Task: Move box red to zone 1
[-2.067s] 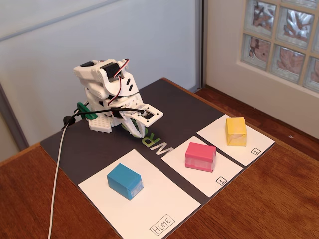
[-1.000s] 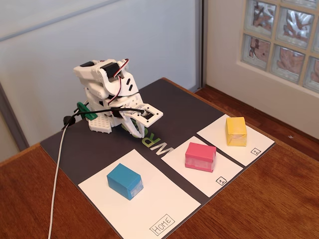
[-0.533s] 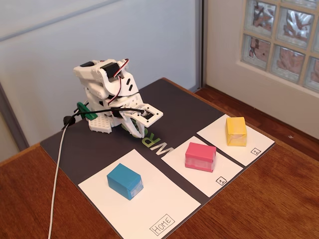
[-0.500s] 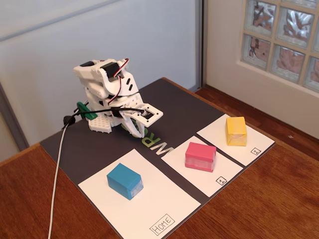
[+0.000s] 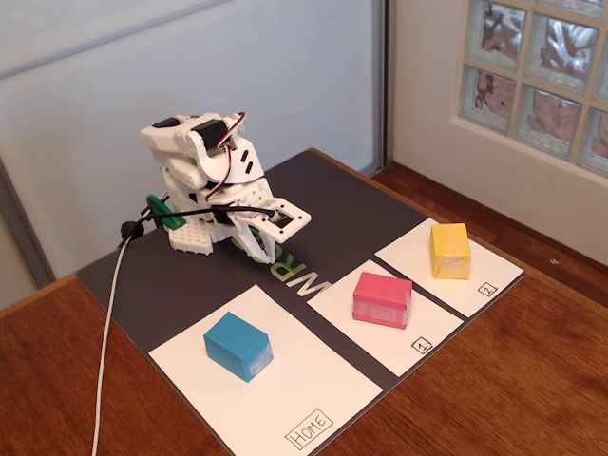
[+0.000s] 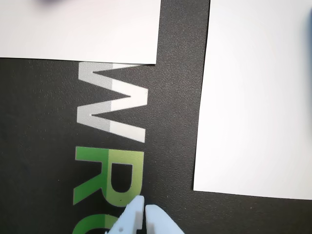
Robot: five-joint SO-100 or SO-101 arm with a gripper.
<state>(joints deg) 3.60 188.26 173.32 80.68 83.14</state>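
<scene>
Looks like a room in a home, hobby robot setup. Wooden table (image 5: 532, 380) with reddish-brown grain, glass-block window (image 5: 537, 71) set in a cream wall at upper right in the fixed view, pale flat panel (image 5: 190, 85) behind the table. Dark printed mat (image 5: 171, 285) with logo lettering lies on the wood, hand-labelled paper sheets (image 5: 285, 389) taped or laid on it. Small white 3D-printed arm (image 5: 204, 180) with exposed servo wires, white cable (image 5: 106, 332) trailing off the table edge.
</scene>
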